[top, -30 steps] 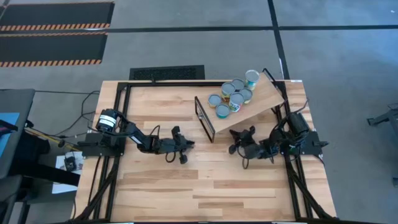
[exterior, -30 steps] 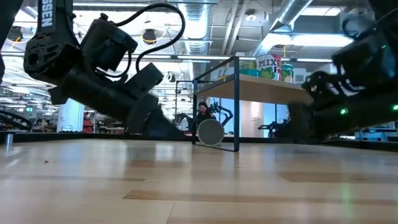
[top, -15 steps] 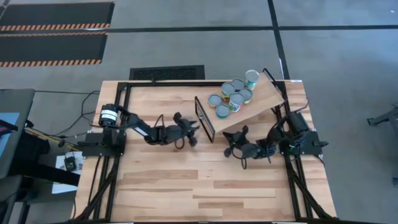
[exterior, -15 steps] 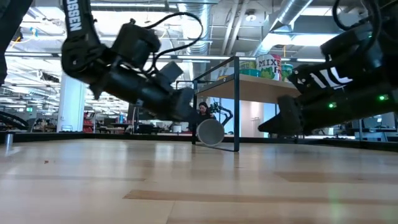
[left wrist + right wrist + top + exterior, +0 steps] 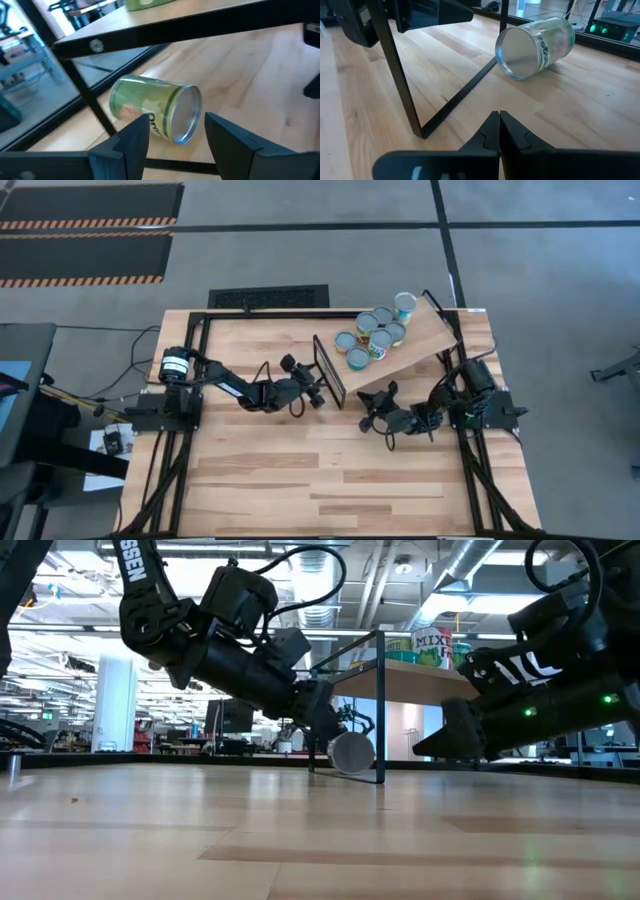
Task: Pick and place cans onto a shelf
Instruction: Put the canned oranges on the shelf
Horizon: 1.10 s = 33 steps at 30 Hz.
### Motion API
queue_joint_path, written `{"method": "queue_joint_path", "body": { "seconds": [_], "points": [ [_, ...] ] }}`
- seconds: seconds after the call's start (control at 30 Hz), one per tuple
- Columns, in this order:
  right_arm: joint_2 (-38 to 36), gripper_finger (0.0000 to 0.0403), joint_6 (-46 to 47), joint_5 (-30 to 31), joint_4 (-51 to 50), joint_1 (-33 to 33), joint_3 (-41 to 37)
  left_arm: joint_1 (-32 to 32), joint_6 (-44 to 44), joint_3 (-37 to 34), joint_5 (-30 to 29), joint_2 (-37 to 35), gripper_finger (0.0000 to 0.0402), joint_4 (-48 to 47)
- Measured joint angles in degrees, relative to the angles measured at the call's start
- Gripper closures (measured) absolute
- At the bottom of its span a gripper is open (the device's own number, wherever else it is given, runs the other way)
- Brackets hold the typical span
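Counter: planked wood top, carrying the shelf at its far right and both arms; bare boards across the near half.
Shelf: light board set at a slant on a thin black frame, its top already partly filled.
Cans on the shelf: a tight cluster of about seven stands upright on the board's far end; labels in green, yellow and teal show from above, and the low view shows them up on the board.
Can under the shelf: one green-labelled tin lies on its side on the counter, just behind the black frame, silvery end turned toward the arms. It is not yet on the shelf.
Left hand: reached to the frame's lower end, fingers partly open, the fallen can lying between and just beyond its fingertips; nothing is grasped.
Right hand: low over the counter just near of the shelf, fingers clenched together on nothing, pointing at the same can.
Done: most of the cans look placed.
Left: by my reading, the fallen can is the only one left to seize, lift out from under the board and stand with the others.
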Motion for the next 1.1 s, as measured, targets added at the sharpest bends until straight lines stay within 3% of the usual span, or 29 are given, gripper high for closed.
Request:
{"method": "queue_joint_path", "body": {
  "seconds": [0.17, 0.3, 0.43, 0.57, 0.77, 0.9, 1.1],
  "points": [
    [0.00, 0.0385, -1.29, 0.27, -0.37, 0.00, -0.01, 0.44, 1.06, 0.04, 5.06, 0.00, 0.0219, 0.12],
    [0.00, 0.0394, -2.80, -0.97, 1.90, -1.23, -1.29, 0.25, 0.81, -0.18, 5.06, 0.00, 0.0225, 0.58],
    [0.15, 0.0397, -3.52, -5.49, 5.93, -3.51, -2.64, 0.30, -1.46, -3.08, 5.53, 0.00, 0.0258, 5.52],
    [4.77, 0.0399, -8.69, -9.13, 18.17, -4.56, -2.90, 0.56, -2.85, -6.10, 5.99, 0.00, 0.0300, 8.29],
    [13.29, 0.0399, -4.19, -11.85, 18.36, -5.79, -0.07, -0.22, -2.08, -7.96, 10.17, 0.00, 0.0347, 9.78],
    [12.93, 0.0400, -4.69, -14.01, 18.50, -5.01, -0.16, -0.42, 0.94, -8.09, 12.27, 0.00, 0.0370, 12.61],
    [7.30, 0.0400, -4.99, -11.40, 18.66, -3.22, -6.27, 0.40, 4.12, -8.09, 16.74, 0.00, 0.0399, 16.25]
  ]
}}
